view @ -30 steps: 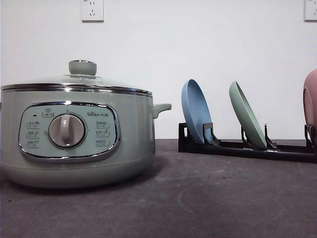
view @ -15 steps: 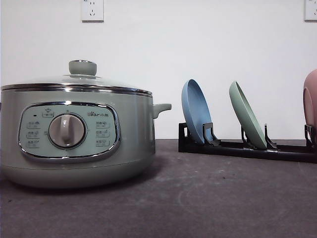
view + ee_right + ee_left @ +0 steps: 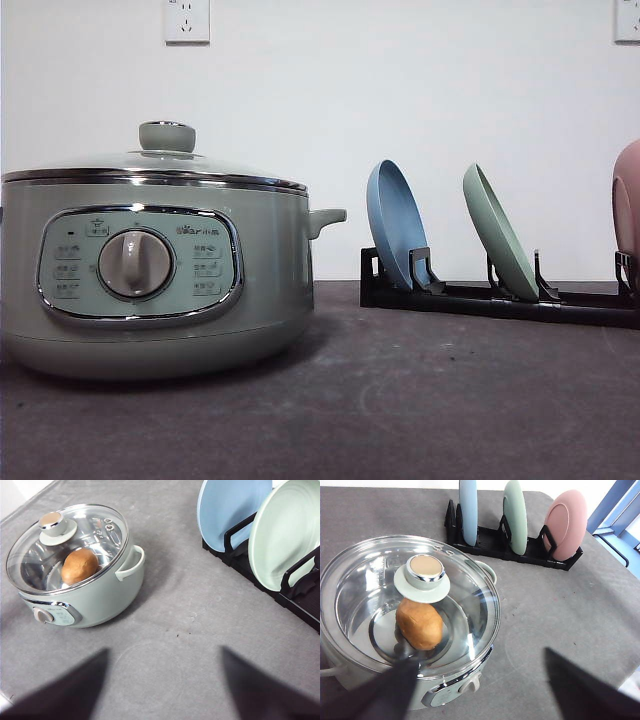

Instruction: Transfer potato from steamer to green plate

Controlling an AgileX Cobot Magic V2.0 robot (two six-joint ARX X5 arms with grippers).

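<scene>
Front view: steamer (image 3: 150,275) at the left on the dark grey tabletop (image 3: 420,400), glass lid (image 3: 150,165) seated on the chrome rim, green knob (image 3: 166,135) on top, dial (image 3: 134,263) centred in the front panel. To its right and further back, a black dish rack (image 3: 500,297) holding three plates on edge: blue plate (image 3: 395,225) nearest the steamer, green plate (image 3: 498,232) in the middle slot, pink plate (image 3: 627,210) cut by the frame edge. Two wall sockets (image 3: 187,20) high on the white wall.

Left wrist view: looking down through the closed lid onto the potato (image 3: 419,623), lying on the steel floor of the pot, partly under the knob. Left gripper (image 3: 485,680) hanging above the steamer's front rim and the bare tabletop beside it, dark fingers (image 3: 380,692) blurred, spread wide apart, nothing between them. Contact with the lid probably none, though hard to judge from the blur.

Right wrist view: potato (image 3: 79,566) again visible under the lid, steamer (image 3: 85,590) well apart from the rack. Right gripper (image 3: 162,685) over bare tabletop between steamer and rack, fingers (image 3: 260,687) spread wide, holding nothing. Green plate (image 3: 287,540) upright in its slot just beside the blue plate (image 3: 232,510).
</scene>
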